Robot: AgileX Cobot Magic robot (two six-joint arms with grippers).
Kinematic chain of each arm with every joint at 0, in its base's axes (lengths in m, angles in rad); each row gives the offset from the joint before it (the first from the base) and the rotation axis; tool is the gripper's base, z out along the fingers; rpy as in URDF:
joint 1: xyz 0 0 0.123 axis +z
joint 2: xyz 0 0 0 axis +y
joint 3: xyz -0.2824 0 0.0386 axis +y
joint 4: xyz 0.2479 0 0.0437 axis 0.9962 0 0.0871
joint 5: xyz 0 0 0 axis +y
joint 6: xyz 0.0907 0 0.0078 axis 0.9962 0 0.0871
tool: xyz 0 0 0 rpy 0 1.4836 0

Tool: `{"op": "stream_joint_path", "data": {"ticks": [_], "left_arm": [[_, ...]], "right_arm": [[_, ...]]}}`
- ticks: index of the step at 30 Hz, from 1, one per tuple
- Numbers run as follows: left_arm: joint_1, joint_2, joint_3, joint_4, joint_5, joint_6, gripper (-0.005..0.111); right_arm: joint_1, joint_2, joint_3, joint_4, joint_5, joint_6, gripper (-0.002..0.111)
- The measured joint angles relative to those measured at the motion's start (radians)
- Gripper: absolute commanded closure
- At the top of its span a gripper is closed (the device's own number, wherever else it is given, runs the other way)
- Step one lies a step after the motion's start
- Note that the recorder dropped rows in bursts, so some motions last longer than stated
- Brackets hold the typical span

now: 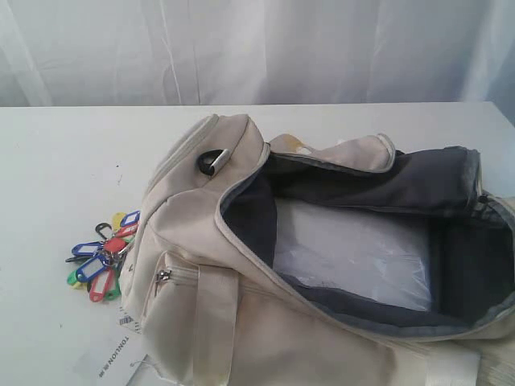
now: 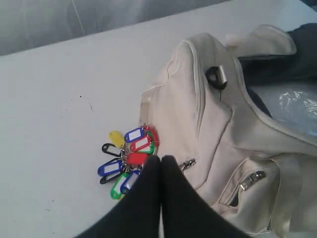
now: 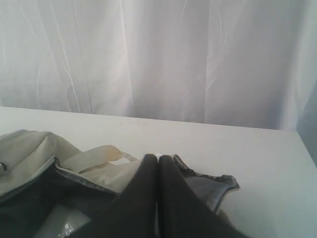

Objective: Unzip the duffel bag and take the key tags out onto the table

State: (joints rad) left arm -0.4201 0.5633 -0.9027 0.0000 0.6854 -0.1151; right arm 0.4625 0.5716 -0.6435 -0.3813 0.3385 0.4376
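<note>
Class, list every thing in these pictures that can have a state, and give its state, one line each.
Duffel bag, main zip open, mouth gaping, dark lining showing.
Key tags, out of the bag, bunched on the table beside it.
Left gripper, jaws shut, holding nothing.
Right gripper, jaws shut, holding nothing.
Clear plastic, lying flat inside the bag.

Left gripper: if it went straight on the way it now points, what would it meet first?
Most likely the key tags on the table, right beside the side of the duffel bag; the shut left gripper aims at that boundary. Depth is unclear, so the bag could come first.
</note>
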Motion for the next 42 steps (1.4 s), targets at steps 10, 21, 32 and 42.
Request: {"op": "stream_joint_path", "data": {"ticks": [10,21,32,42], "left_arm": [[0.0,-0.037,0.094,-0.01,-0.019,0.004,0.107],[0.053,-0.067,0.094,-0.021,-0.023,0.004,0.107],[0.424,-0.388,0.096,-0.026,-0.023,0.004,0.107],[0.33,-0.557,0.096,-0.027,-0.023,0.004,0.107]], "right_arm": [[0.0,-0.022,0.002,0.506,0.095,-0.479,0.108],[0.0,-0.022,0.002,0.552,0.13,-0.53,0.108],[0.0,-0.022,0.002,0.554,0.13,-0.531,0.108],[0.0,-0.022,0.002,0.554,0.13,-0.531,0.108]]}}
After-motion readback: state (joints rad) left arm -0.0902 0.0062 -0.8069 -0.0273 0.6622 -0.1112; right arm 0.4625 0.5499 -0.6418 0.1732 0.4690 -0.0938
